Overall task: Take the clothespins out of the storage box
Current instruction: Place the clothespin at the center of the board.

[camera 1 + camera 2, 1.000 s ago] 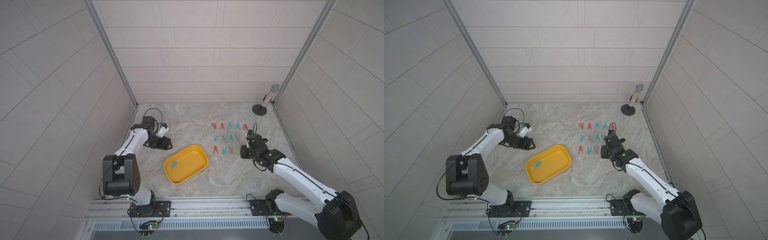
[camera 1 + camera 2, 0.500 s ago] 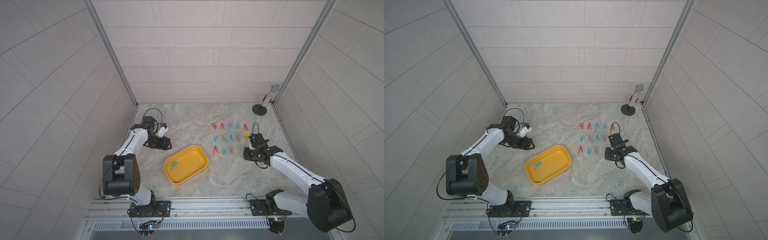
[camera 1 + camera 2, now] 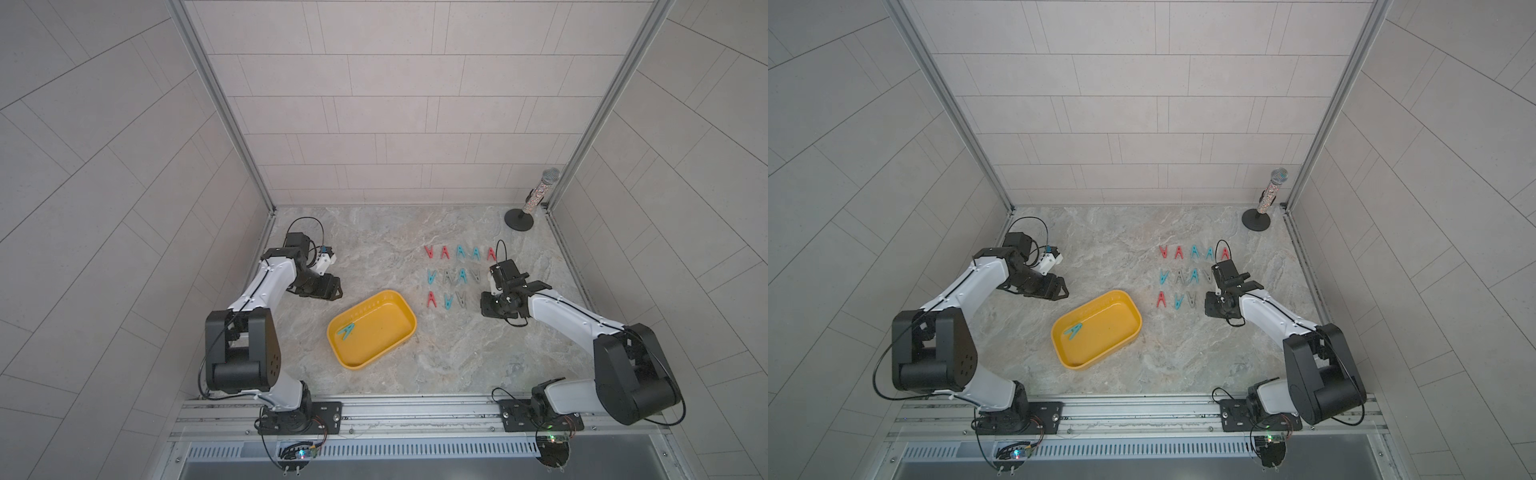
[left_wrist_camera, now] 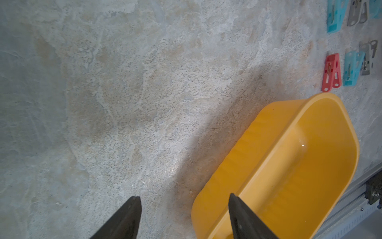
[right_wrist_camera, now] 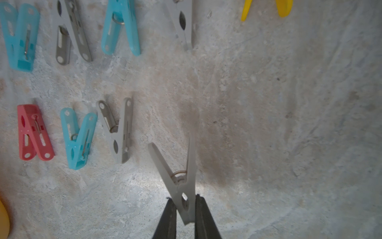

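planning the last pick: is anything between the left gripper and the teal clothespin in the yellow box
Nothing visible, apart from the low wall of the storage box. The left gripper is open beside it; the teal clothespin lies alone inside.

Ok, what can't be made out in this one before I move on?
- Top views: the grey plastic clothespin in the right gripper is hidden beneath that arm's wrist; only the right wrist view shows it.
- Right wrist view: the yellow plastic clothespin is cut off by the picture edge; only two tips show.
- Left wrist view: the shallow yellow plastic storage box runs off the edge, so the teal plastic clothespin inside is unseen.
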`<state>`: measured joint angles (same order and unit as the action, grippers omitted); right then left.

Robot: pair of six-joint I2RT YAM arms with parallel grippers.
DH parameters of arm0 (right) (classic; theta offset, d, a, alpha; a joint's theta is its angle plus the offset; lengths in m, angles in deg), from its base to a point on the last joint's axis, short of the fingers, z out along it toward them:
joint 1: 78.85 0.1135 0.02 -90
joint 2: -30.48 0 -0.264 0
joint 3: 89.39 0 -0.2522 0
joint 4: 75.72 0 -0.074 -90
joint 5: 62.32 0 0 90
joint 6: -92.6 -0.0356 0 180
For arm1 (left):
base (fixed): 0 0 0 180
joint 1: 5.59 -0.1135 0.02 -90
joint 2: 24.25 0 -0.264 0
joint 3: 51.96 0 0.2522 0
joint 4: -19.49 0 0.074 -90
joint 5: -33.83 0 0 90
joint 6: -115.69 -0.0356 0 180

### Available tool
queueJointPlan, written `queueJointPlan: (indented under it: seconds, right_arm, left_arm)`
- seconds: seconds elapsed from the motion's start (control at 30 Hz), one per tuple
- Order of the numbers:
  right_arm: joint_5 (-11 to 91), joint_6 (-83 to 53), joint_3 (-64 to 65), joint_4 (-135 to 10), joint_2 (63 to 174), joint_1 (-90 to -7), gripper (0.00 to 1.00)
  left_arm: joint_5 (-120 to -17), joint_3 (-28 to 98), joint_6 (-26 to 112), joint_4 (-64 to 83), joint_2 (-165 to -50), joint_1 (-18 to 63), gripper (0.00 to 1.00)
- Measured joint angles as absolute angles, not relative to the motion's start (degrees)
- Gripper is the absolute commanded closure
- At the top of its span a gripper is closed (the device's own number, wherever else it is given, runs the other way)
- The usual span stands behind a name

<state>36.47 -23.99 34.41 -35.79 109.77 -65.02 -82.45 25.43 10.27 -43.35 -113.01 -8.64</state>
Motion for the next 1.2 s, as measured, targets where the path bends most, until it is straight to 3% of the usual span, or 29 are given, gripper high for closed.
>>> queueJointPlan:
  seconds: [1.2]
  right_arm:
    - [38.0, -23.6, 30.5, -41.4, 120.0, -65.0, 0.98]
  left_arm:
    - [-81.6, 25.4, 10.4, -42.7, -113.0, -8.6, 0.26]
